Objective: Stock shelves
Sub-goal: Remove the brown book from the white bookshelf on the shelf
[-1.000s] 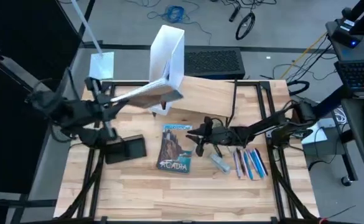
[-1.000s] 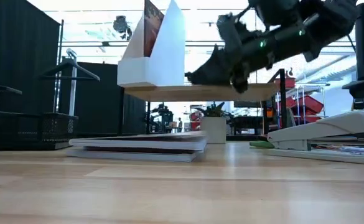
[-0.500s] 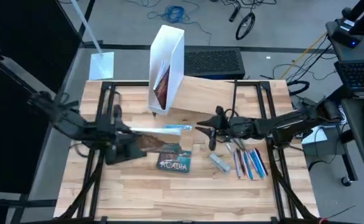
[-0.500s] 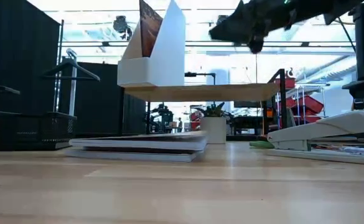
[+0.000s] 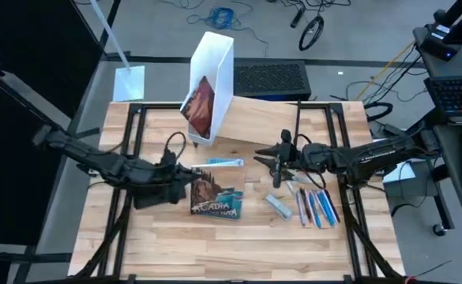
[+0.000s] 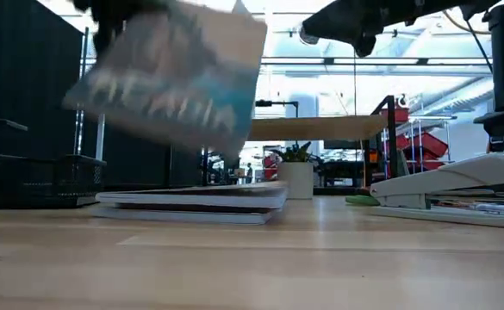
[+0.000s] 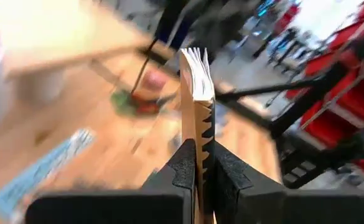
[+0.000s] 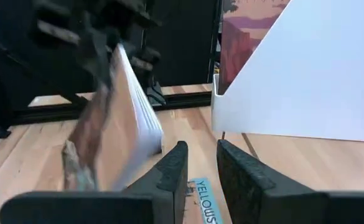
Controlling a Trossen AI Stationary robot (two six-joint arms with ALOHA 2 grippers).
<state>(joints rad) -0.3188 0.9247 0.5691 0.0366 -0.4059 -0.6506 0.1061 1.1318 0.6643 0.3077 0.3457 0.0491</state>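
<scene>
Paperback pinched at one edge, riser waiting behind

Jaws first: my left gripper [image 7: 197, 171] was clamped tight on one edge of a thin paperback [image 5: 212, 199], the two pads meeting on the cover with the page block standing up between them in my left wrist view. From above, the book hung tilted over the middle of the table [image 5: 215, 252], just above another title [image 5: 224, 162] lying flat there, and in the low view it swung blurred in the air over a flat stack of books [image 6: 191, 201].

My right gripper [image 8: 197, 168] held nothing; its fingers stood a little apart, hovering near the table's centre beside the pens [image 5: 316, 207] and a stapler [image 6: 445, 182].

Beyond both, the shelves [image 5: 274, 118], a low riser with a light-wood top, stood at the far side of the table. A white file box [image 5: 213, 79] with one book in it sat on the riser's left end; the rest of the top was bare.

I judged the paperback light but floppy. Held by one edge it would sag and fan its pages, and a glossy cover could slip under a quick swing. A grip near the spine, deep enough to trap the whole block, seemed the safest hold. The riser's thin black legs looked easy to nudge, so I reckoned the book should go down gently.
</scene>
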